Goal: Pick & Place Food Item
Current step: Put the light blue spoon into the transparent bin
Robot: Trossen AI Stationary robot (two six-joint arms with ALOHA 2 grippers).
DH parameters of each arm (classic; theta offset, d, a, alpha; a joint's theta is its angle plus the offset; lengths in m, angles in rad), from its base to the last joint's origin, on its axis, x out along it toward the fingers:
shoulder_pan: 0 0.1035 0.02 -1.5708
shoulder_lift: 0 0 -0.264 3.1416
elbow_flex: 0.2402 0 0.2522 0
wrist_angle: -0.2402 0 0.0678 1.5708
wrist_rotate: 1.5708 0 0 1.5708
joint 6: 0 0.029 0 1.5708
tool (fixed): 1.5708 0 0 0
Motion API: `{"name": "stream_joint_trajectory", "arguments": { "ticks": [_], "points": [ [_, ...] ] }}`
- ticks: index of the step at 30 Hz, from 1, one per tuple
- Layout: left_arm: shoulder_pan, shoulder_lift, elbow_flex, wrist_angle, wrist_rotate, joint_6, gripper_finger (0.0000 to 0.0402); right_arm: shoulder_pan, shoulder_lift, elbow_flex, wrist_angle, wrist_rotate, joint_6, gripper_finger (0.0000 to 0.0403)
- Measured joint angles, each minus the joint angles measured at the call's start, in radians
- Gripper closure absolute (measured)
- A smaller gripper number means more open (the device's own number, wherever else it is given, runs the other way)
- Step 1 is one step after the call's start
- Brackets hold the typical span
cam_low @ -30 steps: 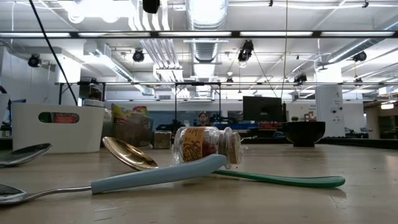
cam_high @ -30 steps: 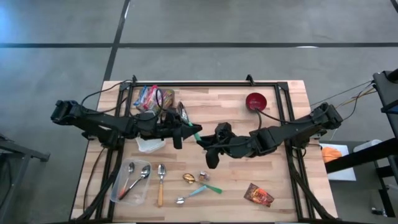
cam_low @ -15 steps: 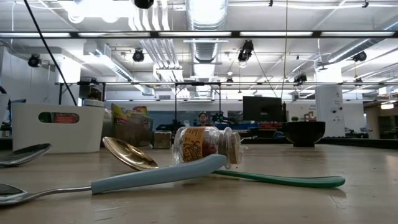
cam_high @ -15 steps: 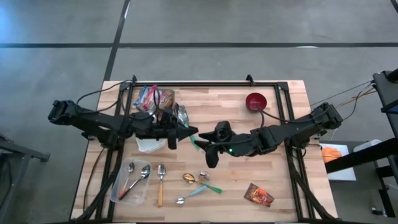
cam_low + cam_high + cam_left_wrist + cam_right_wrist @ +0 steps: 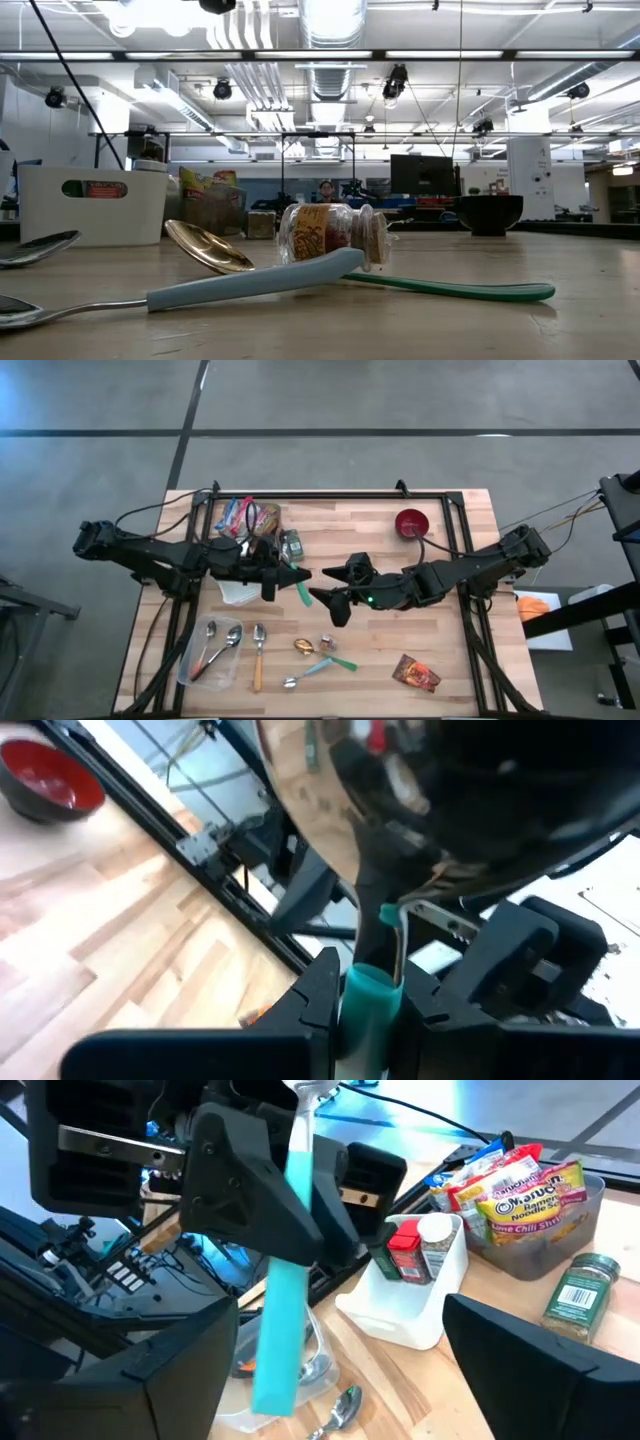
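Note:
A spoon with a metal bowl [image 5: 292, 546] and a teal handle [image 5: 303, 592] hangs above the table's middle, with my left gripper [image 5: 288, 574] shut on it. In the right wrist view the handle [image 5: 283, 1310] hangs free between the wide-apart fingers of my right gripper [image 5: 320, 586], which is open and touches nothing. Food items stand at the far left: noodle packets in a clear tub [image 5: 520, 1185], a green-lidded spice jar [image 5: 573, 1294] and small shakers in a white tray [image 5: 408, 1250]. A small corked jar [image 5: 325, 232] lies on its side near the front. My left gripper pinches the teal handle at its end by the metal neck [image 5: 370, 992] between its two fingers. The fingers come about level from the table's left and lie across the handle. The spoon is lifted clear, its bowl [image 5: 420, 790] toward the far edge and its free end [image 5: 272, 1398] toward the near edge.
A red bowl [image 5: 411, 522] stands at the far right. Near the front lie a clear tray of spoons [image 5: 210, 652], loose spoons [image 5: 258, 652], a gold spoon [image 5: 303, 646] and a snack packet [image 5: 415, 673]. A black frame [image 5: 330, 498] edges the table.
My right gripper has opened and let go of the spoon's teal handle, staying where it was. My left gripper has drawn back toward the table's left edge with the spoon, which has swung so that its handle now points toward the near edge.

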Motion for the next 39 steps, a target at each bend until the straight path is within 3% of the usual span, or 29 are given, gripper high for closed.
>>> {"name": "stream_joint_trajectory", "arguments": {
  "ticks": [10, 14, 19, 23, 31, 39],
  "points": [
    [-0.007, -0.095, 0.001, -0.192, 0.138, -0.071, 0.0364, 0.000, 0.000, -0.001, -0.087, -0.004, 0.004, 0.0046],
    [-0.034, -0.113, 0.057, -0.464, 0.207, -0.083, 0.0364, 0.000, 0.000, -0.001, -0.132, -0.005, 0.006, 0.0046],
    [-0.090, -0.105, 0.153, -0.906, 0.210, -0.139, 0.0364, 0.000, 0.000, -0.001, -0.189, -0.031, 0.060, 0.0046],
    [-0.157, -0.101, 0.161, -1.093, 0.207, -0.198, 0.0364, 0.000, 0.000, -0.002, -0.215, -0.041, 0.107, 0.0046],
    [-0.354, -0.099, 0.048, -1.075, 0.207, -0.366, 0.0364, 0.000, -0.003, -0.002, -0.282, -0.198, 0.048, 0.0046],
    [-0.556, -0.076, -0.069, -1.036, 0.230, -0.450, 0.0364, 0.000, -0.020, -0.002, -0.309, -0.217, 0.044, 0.0046]
  ]
}}
